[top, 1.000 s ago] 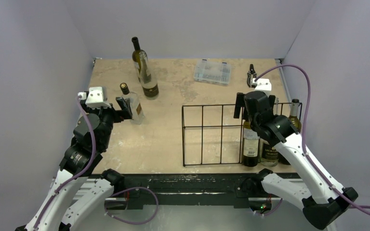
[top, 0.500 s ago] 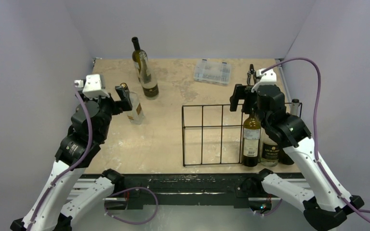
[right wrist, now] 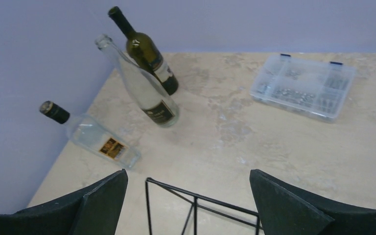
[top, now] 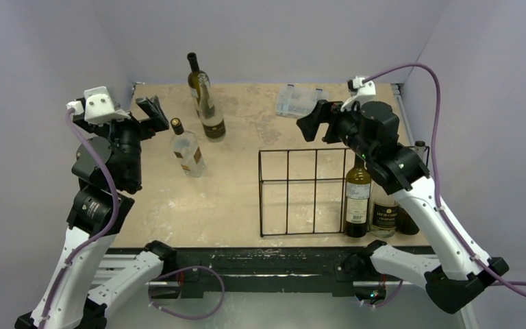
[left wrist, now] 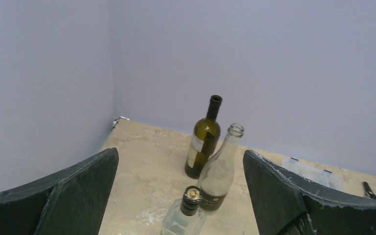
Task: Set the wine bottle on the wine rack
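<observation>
Left gripper (top: 152, 111): jaws spread wide, nothing held; I keep it raised left of the wine rack (top: 287, 181), facing the loose bottles.
Right gripper (top: 315, 120): equally wide and empty, above the rack's far edge.
Capped clear bottle (top: 186, 147): standing left of the rack; probably my next pick, being nearest.
Dark-glass bottle (top: 357, 199): at the rack's right end with two others; left slots remain free.

Green bottle (left wrist: 203, 143), clear bottle (left wrist: 220, 171), capped bottle (left wrist: 185, 219) beyond wide jaws
</observation>
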`<state>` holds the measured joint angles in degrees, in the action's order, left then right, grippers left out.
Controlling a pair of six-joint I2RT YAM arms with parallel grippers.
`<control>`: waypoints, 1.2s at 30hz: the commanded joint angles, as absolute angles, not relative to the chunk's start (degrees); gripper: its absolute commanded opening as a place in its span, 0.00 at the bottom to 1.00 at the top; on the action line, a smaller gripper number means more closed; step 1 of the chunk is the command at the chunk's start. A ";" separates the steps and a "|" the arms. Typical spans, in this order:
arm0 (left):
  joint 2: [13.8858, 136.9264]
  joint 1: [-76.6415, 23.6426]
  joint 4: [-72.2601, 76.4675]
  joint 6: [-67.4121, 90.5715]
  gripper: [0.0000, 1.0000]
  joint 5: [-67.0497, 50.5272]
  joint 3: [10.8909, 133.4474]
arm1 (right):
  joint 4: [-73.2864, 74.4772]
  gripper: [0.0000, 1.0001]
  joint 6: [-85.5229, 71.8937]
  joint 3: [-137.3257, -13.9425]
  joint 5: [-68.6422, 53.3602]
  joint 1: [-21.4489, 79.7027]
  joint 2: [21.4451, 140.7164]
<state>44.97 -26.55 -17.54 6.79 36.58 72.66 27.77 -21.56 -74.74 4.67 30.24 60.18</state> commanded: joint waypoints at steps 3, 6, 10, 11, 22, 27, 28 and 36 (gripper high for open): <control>41.24 -18.75 -15.20 10.05 1.00 30.47 65.34 | 18.55 0.99 -24.95 -79.24 -0.21 34.62 66.18; 42.10 -19.26 -14.82 13.49 1.00 28.67 62.63 | 17.88 0.99 -24.53 -80.61 2.08 36.89 68.57; 49.11 -19.12 -20.66 23.11 1.00 34.66 64.49 | 17.36 0.99 -24.33 -81.63 2.53 38.24 70.03; 50.23 -19.08 -21.45 24.66 1.00 34.25 64.70 | 17.36 0.99 -24.08 -81.48 2.81 38.53 70.00; 60.14 -19.03 -31.03 41.51 1.00 41.40 65.41 | 19.09 0.99 -20.96 -76.73 7.03 38.62 65.19; 64.91 -17.72 -30.44 40.43 0.96 39.82 66.08 | 19.29 0.99 -20.14 -74.76 7.85 38.65 62.79; 65.73 -17.30 -30.16 40.36 0.95 39.04 66.02 | 19.19 0.99 -20.08 -74.32 7.95 38.64 62.35; 70.84 -15.40 -26.81 37.20 0.81 33.54 66.63 | 19.34 0.99 -20.19 -73.31 7.35 38.59 62.11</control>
<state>69.56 -16.43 -30.13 38.85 36.10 63.90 20.56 -21.12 -73.54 6.72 38.52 62.83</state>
